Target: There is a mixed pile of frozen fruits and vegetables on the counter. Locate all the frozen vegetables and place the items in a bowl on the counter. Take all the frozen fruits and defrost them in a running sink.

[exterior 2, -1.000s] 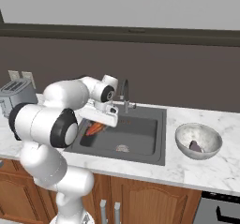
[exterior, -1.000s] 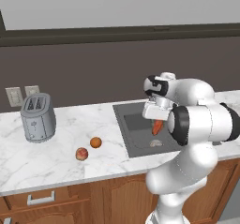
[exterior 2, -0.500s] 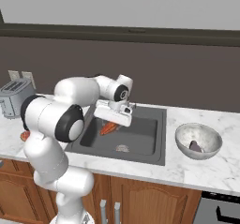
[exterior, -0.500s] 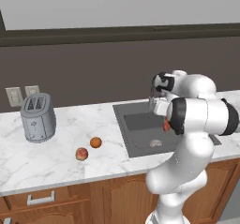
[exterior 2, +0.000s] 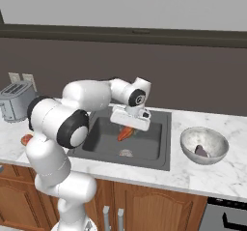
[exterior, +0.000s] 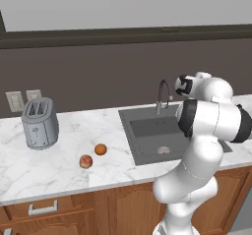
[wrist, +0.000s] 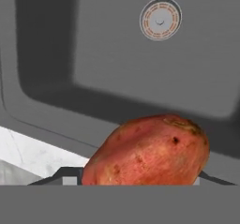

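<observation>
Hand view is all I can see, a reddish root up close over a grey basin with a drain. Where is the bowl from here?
Observer: The bowl sits on the counter just right of the sink in the right base view, apart from the claw.
Operator: Anything in it already?
Observer: Yes, a dark purple eggplant lies inside.
Operator: And the fruits?
Observer: In the left base view, the orange ball and the reddish apple rest on the marble left of the sink, near a toaster.
</observation>
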Motion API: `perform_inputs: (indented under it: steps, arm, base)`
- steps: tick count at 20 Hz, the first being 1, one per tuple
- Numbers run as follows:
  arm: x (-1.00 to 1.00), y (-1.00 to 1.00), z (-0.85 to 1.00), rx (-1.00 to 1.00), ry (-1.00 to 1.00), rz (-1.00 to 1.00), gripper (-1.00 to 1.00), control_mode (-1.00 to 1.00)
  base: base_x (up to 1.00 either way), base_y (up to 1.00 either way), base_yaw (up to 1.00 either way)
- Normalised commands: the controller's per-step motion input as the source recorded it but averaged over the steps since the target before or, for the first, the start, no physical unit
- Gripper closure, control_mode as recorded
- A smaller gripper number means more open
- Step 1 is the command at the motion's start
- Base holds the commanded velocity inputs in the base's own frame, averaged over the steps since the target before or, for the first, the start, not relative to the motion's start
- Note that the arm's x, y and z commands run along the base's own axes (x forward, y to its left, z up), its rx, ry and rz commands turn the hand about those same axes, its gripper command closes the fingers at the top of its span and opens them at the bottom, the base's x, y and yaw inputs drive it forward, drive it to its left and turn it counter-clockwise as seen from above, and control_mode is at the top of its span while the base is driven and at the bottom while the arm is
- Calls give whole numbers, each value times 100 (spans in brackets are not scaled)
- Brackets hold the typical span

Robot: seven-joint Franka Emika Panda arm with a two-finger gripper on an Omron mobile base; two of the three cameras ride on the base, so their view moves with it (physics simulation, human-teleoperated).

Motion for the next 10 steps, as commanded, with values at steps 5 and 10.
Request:
perform_inputs:
  steps: [5, 10]
  arm:
    - [0, -53, 4, 0, -11, 2, 100, -100]
    - [-1, -46, 17, -1, -10, 3, 100, -100]
  base:
    - [0, 0, 0]
    - [0, 0, 0]
